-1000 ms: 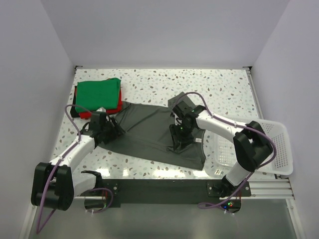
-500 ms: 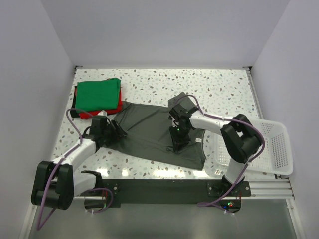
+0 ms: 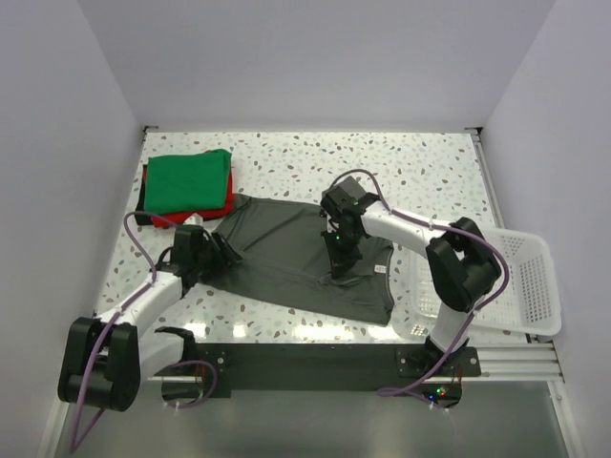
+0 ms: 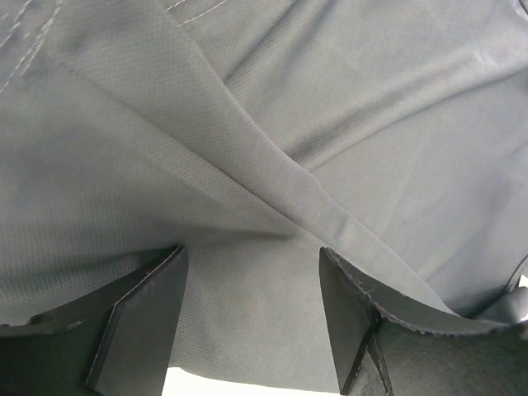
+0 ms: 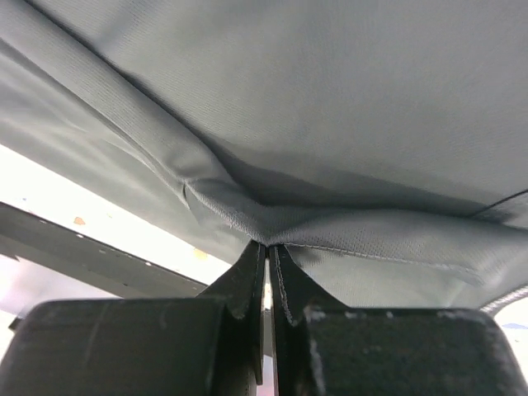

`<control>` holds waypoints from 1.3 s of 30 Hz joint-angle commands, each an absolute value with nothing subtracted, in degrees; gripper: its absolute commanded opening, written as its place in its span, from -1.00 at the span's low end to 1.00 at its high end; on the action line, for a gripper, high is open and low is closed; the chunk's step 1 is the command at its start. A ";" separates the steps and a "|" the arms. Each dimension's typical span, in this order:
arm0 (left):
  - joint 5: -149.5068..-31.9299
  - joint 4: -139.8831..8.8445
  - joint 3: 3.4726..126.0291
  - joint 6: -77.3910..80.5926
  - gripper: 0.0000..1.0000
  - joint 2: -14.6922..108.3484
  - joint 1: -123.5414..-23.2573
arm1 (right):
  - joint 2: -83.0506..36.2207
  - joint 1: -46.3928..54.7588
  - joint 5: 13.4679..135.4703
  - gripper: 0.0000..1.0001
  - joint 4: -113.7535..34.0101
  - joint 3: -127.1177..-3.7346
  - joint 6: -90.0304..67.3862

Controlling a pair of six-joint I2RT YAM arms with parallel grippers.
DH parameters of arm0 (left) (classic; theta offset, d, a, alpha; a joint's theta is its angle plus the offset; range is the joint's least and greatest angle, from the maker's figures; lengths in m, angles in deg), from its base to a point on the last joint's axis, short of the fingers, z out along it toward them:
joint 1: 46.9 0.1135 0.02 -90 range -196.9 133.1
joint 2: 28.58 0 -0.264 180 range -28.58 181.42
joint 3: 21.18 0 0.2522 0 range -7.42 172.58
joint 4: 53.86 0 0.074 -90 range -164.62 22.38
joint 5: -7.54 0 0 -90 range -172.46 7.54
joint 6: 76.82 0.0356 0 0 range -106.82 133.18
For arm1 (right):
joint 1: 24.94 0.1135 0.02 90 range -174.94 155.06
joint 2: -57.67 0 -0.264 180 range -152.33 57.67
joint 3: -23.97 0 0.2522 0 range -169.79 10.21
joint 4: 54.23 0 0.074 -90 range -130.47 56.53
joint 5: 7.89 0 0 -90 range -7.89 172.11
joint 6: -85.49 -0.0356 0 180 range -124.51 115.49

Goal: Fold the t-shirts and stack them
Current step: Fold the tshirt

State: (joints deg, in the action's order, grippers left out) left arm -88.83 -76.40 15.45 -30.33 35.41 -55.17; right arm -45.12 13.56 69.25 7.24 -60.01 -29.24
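Observation:
A large dark charcoal-grey t-shirt (image 3: 286, 258) lies spread on the table's middle. My left gripper (image 3: 212, 256) sits at its left edge, open, with grey cloth (image 4: 247, 206) between its fingers (image 4: 140, 313). My right gripper (image 3: 341, 265) is shut on a pinched seam of the grey t-shirt (image 5: 346, 124), its fingertips (image 5: 285, 276) pressed together, and the cloth rises to it. A folded bright green t-shirt (image 3: 186, 179) lies on a folded red t-shirt (image 3: 224, 205) at the back left.
A white mesh basket (image 3: 530, 286) stands at the right edge of the speckled table (image 3: 420, 162). Walls close in the left, back and right. The black mounting rail (image 3: 315, 361) runs along the near edge.
My right gripper has drawn its pinch of grey cloth a little towards the back and left. My left gripper has shifted slightly along the shirt's left edge.

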 commanded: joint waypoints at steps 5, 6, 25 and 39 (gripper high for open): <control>-85.44 -85.73 12.18 -30.15 0.41 32.86 -55.34 | -47.79 13.46 72.27 -0.96 10.95 -66.87 -25.87; -85.71 -85.64 12.09 -30.15 0.41 32.51 -55.34 | -48.76 13.55 72.44 -0.95 11.30 -68.18 -25.26; -85.80 -86.34 12.44 -30.76 0.42 32.86 -55.34 | -53.86 13.55 72.88 -0.57 15.43 -78.65 -23.76; -85.45 -86.26 12.36 -30.68 0.43 33.30 -55.34 | -48.60 12.24 72.54 0.00 14.12 -72.77 -25.33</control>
